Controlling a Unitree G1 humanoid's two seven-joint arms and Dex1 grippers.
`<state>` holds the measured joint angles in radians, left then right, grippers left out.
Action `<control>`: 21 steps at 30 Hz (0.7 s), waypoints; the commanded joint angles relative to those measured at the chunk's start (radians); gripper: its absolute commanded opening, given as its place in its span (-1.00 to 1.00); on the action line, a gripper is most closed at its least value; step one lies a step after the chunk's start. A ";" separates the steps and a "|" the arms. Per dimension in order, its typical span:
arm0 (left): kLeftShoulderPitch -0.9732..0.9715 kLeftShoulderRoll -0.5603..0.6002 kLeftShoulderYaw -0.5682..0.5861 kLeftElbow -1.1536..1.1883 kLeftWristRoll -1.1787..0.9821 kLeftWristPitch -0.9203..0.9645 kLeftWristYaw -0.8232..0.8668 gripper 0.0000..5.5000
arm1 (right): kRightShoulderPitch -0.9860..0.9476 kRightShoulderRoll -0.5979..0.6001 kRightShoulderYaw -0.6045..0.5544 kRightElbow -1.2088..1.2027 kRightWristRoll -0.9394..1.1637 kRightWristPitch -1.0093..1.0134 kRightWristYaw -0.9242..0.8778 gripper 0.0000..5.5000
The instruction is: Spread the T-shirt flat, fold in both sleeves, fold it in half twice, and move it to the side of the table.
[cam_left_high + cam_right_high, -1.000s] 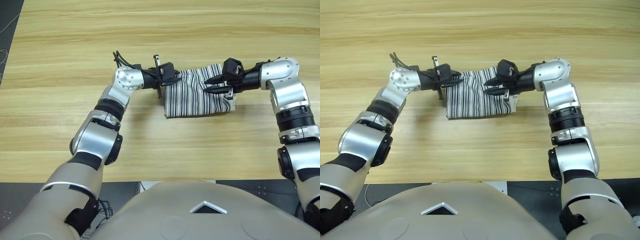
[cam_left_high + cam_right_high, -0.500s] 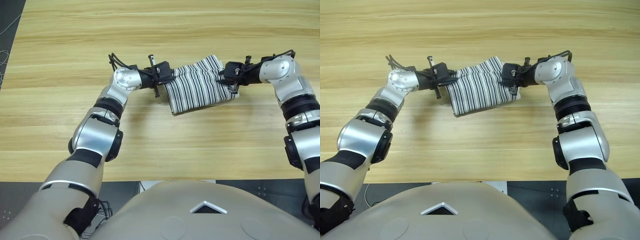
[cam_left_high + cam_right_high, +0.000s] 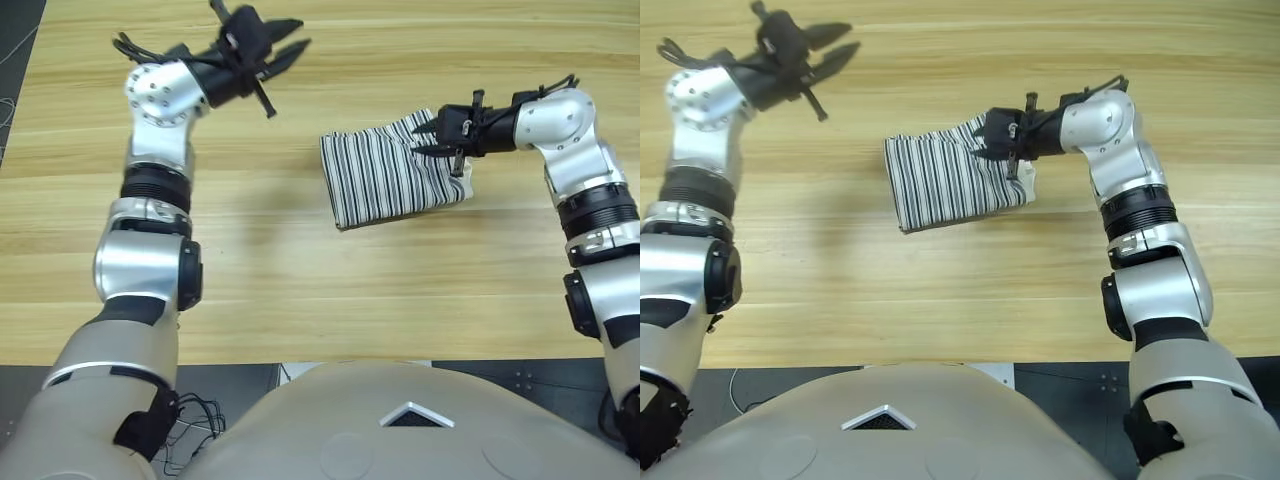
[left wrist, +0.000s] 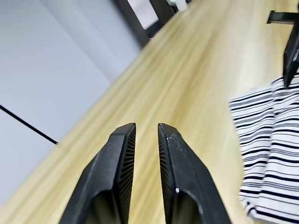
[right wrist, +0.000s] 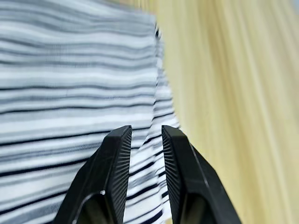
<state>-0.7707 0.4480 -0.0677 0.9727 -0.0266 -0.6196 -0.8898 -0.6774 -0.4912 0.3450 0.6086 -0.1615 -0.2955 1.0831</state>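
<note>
Garment: black-and-white striped folded T-shirt (image 3: 395, 175) lies flat on the light wooden table (image 3: 300, 290), long axis left to right.
Right gripper (image 3: 427, 138): over the shirt's far right corner, fingers slightly parted, empty.
Left gripper (image 3: 295, 38): well apart to the left, parted, empty.
Judgement: right arm is nearer.

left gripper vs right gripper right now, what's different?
Left gripper is clear of the T-shirt, over bare table at the robot's left; right gripper is at the T-shirt's right edge, over the fabric. Left gripper points rightward, right gripper leftward. Both are part open, holding nothing.
</note>
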 commanded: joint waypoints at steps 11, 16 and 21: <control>0.021 -0.046 0.099 0.154 0.010 0.054 0.347 -0.68 | -0.118 0.164 0.180 0.521 -0.213 -0.006 -0.173 -0.57; -0.064 -0.110 0.130 0.264 0.047 0.164 0.695 -0.68 | -0.147 -0.105 0.120 0.650 -0.220 -0.010 -0.276 -0.57; -0.119 -0.169 0.197 0.305 0.008 0.248 0.901 -0.68 | -0.053 -0.280 0.031 0.663 -0.188 -0.025 -0.377 -0.57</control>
<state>-0.8651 0.2890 0.1085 1.2595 -0.0058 -0.3967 -0.0384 -0.7741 -0.7453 0.3925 1.2619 -0.3469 -0.3294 0.7409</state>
